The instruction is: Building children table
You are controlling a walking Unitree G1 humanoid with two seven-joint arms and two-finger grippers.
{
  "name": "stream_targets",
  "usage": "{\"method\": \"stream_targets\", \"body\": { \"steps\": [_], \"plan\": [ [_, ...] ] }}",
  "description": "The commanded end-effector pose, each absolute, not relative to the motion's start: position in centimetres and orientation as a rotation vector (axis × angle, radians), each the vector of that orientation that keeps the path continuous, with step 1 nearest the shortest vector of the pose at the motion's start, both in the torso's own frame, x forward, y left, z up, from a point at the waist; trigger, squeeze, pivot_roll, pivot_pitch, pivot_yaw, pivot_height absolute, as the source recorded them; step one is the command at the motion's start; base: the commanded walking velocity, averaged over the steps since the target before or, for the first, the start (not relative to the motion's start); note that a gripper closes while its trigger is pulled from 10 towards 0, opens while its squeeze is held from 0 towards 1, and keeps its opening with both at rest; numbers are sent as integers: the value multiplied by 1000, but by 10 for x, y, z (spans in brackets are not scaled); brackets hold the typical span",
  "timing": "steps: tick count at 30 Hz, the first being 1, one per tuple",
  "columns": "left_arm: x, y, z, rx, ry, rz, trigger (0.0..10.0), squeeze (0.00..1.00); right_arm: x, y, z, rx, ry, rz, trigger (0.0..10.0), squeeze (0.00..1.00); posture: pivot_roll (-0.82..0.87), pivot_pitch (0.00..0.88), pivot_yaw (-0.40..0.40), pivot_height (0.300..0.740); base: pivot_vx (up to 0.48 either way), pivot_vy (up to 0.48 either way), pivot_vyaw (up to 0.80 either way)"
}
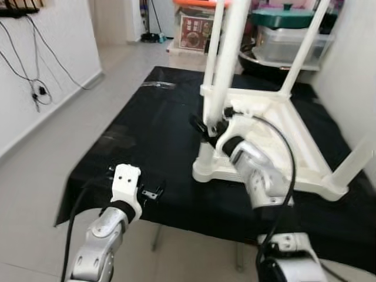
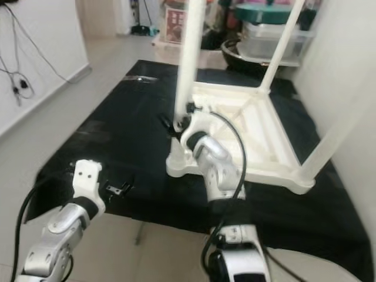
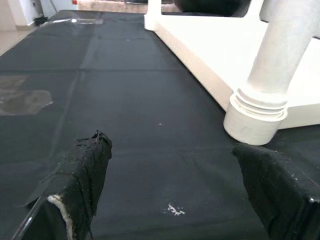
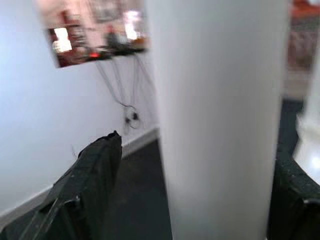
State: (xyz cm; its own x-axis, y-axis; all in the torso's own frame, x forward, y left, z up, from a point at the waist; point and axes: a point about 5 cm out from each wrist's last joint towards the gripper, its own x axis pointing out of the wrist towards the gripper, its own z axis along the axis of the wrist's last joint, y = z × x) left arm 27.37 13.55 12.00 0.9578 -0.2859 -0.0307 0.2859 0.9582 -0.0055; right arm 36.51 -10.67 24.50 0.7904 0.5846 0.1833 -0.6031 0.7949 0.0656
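Note:
A white children's table [image 1: 282, 135] lies upside down on a black-covered table [image 1: 147, 135], its legs pointing up. My right gripper [image 4: 197, 150] is at the near-left leg [image 1: 226, 70], just above its socket. The leg stands between the open fingers, and a gap shows beside one finger [image 4: 95, 190]. My left gripper [image 3: 170, 145] hovers open over the black cloth near the front-left edge, nothing between its fingers. It points forward over the cloth, to the left of the base of that same leg [image 3: 255, 122].
Storage bins and a green-lidded pot [image 1: 288, 17] stand behind the table. A white wall [image 1: 352, 70] is close on the right. Cables [image 1: 35, 88] hang on the left wall above open tiled floor. The cloth's front edge [image 1: 194, 220] is near my arms.

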Motion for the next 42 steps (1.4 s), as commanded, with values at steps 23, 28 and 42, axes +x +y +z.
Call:
{"method": "stream_targets", "body": {
  "steps": [23, 28, 42],
  "plan": [
    [270, 142, 121, 25, 36, -265, 10000, 0, 383, -158, 142, 193, 240, -283, 0, 0, 118, 0, -96, 740, 0, 0, 0],
    [268, 147, 121, 21, 45, -249, 10000, 0, 343, -156, 134, 152, 213, -370, 0, 0, 96, 0, -84, 740, 0, 0, 0],
    [266, 147, 120, 17, 49, -247, 10000, 0, 371, -111, 205, 192, 2, 182, 10000, 494, 91, 0, -89, 740, 0, 0, 0]
  ]
}}
